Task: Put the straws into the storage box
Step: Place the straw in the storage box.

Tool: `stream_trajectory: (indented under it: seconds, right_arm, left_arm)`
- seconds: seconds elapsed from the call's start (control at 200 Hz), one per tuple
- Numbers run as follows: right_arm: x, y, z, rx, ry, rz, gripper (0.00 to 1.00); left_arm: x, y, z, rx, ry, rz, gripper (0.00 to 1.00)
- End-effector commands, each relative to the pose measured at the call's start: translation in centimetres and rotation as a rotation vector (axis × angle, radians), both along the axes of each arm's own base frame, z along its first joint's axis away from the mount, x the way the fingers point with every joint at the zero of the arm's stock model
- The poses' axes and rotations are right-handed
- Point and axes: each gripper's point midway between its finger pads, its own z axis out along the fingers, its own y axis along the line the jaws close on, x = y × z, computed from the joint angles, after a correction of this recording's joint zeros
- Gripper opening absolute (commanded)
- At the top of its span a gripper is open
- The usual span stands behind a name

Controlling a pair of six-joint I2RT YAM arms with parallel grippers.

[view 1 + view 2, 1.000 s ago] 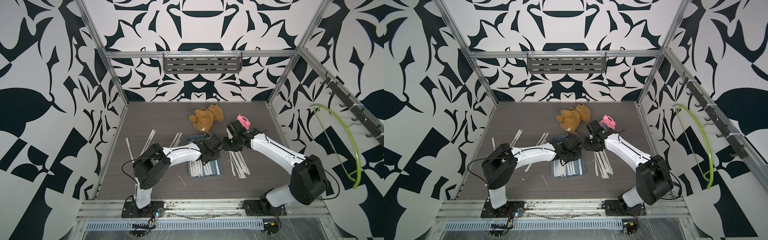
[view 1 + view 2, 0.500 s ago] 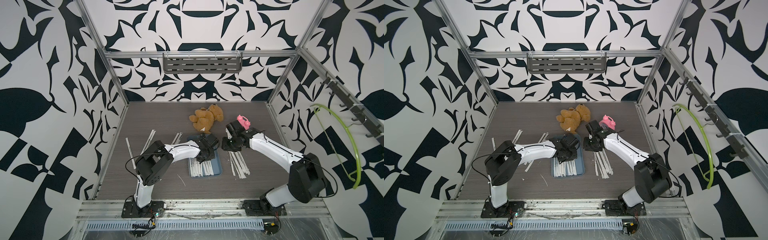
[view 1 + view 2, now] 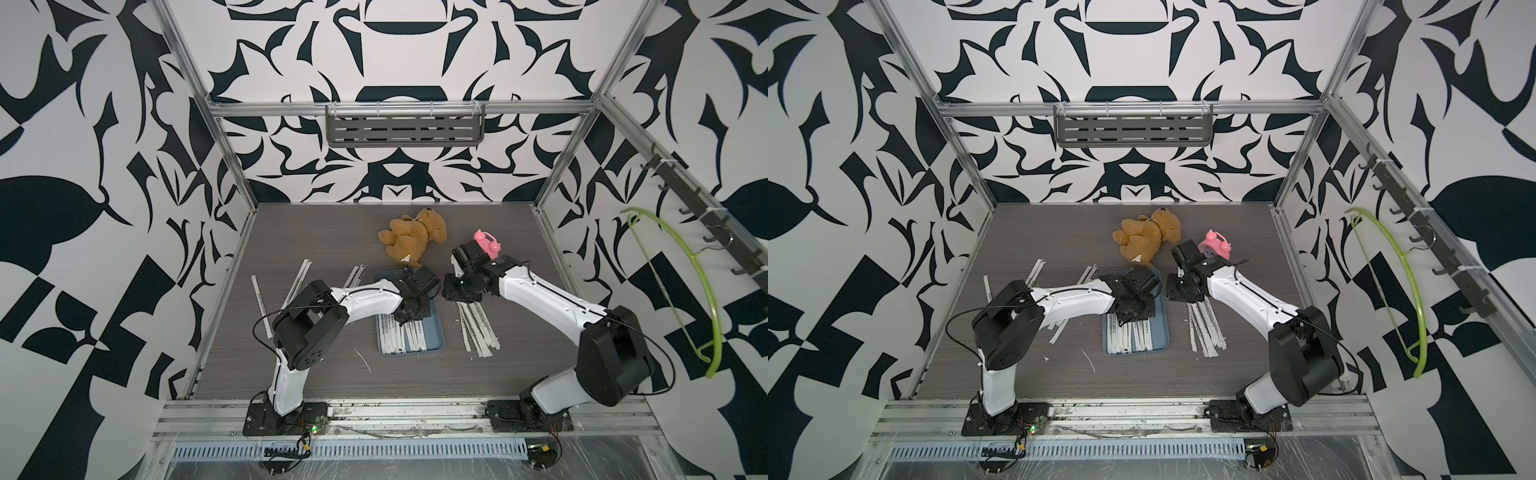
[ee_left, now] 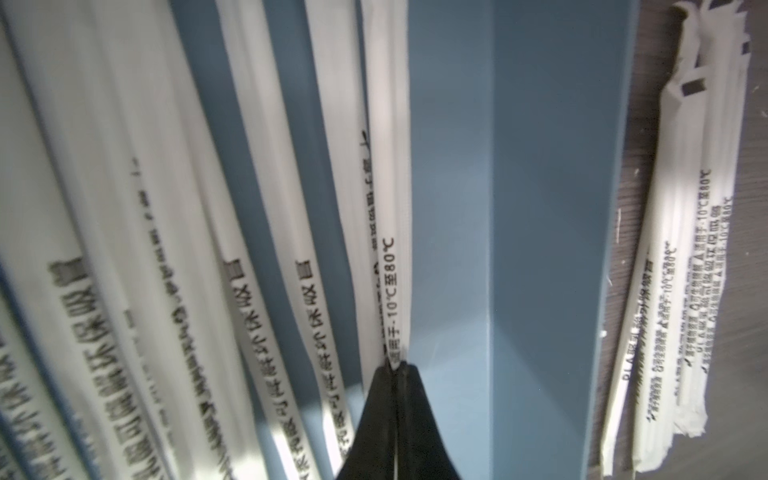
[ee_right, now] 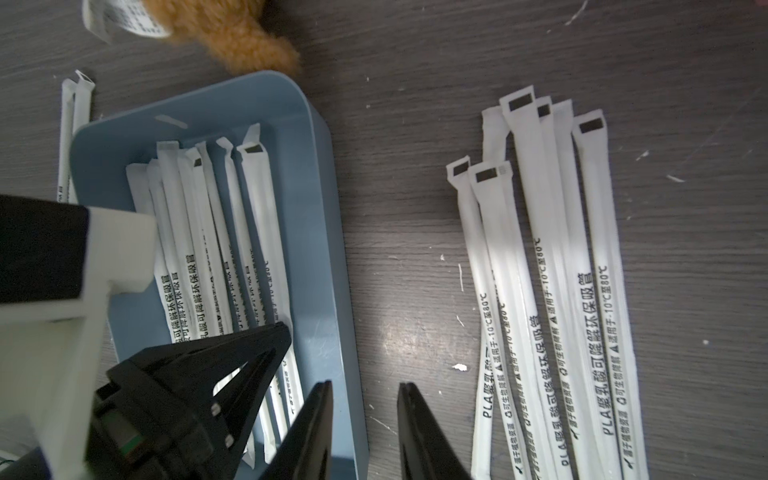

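Note:
The storage box (image 3: 437,332) is a blue-grey tray in mid-table, with several white paper-wrapped straws (image 3: 398,337) lying lengthwise in it. My left gripper (image 3: 406,319) reaches into its far half. In the left wrist view its jaws are shut (image 4: 395,365), with one printed straw (image 4: 386,208) pinched partway along at the tips. My right gripper (image 3: 451,293) hovers at the box's far right corner. It is open (image 5: 365,384), one finger over the box wall (image 5: 332,216), the other over bare table. A pile of straws (image 5: 561,291) lies right of the box; more straws (image 3: 301,276) lie on the left.
A brown teddy bear (image 3: 411,239) lies just behind the box, and a pink alarm clock (image 3: 486,241) stands behind my right wrist. A small white scrap (image 3: 362,359) lies in front left of the box. A grey slotted shelf (image 3: 405,129) hangs on the back wall.
My left gripper has come down a little inside the box and stays shut. The right arm has barely moved.

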Motion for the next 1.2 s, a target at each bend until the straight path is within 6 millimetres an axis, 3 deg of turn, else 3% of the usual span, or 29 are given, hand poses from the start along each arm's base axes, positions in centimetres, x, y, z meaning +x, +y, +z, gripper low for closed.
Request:
stream_trajectory:
  seconds: [0.0,0.34,0.54,0.665,0.78,0.925,1.08,1.195]
  right_arm:
    - [0.0,0.3,0.0,0.009,0.001,0.001,0.32]
    - [-0.1,0.5,-0.1,0.013,0.009,0.015,0.32]
    - [0.0,0.5,-0.1,0.013,0.009,0.018,0.32]
    - [-0.1,0.4,0.0,0.006,0.006,0.018,0.32]
    - [-0.4,-0.4,0.1,-0.029,0.005,0.018,0.31]
    - [-2.1,-2.9,-0.6,-0.104,0.045,0.004,0.29]
    - [-3.8,-5.0,-0.6,-0.193,0.072,0.023,0.30]
    - [-4.8,-5.5,-0.7,-0.226,0.099,0.043,0.34]
  left_arm:
    - [-0.5,0.4,-1.2,0.044,0.037,-0.025,0.06]
    - [-0.4,0.8,-0.8,0.053,0.034,-0.011,0.18]
    - [-0.4,0.7,0.0,0.041,0.023,-0.010,0.19]
    - [-0.3,0.6,1.2,0.018,0.008,-0.011,0.19]
    - [-0.1,0.8,3.5,-0.002,-0.037,-0.012,0.22]
    - [0.7,2.7,7.1,0.029,-0.163,-0.036,0.31]
    - [1.8,6.4,10.8,0.120,-0.349,-0.041,0.42]
    - [2.3,9.9,12.6,0.189,-0.480,-0.008,0.61]
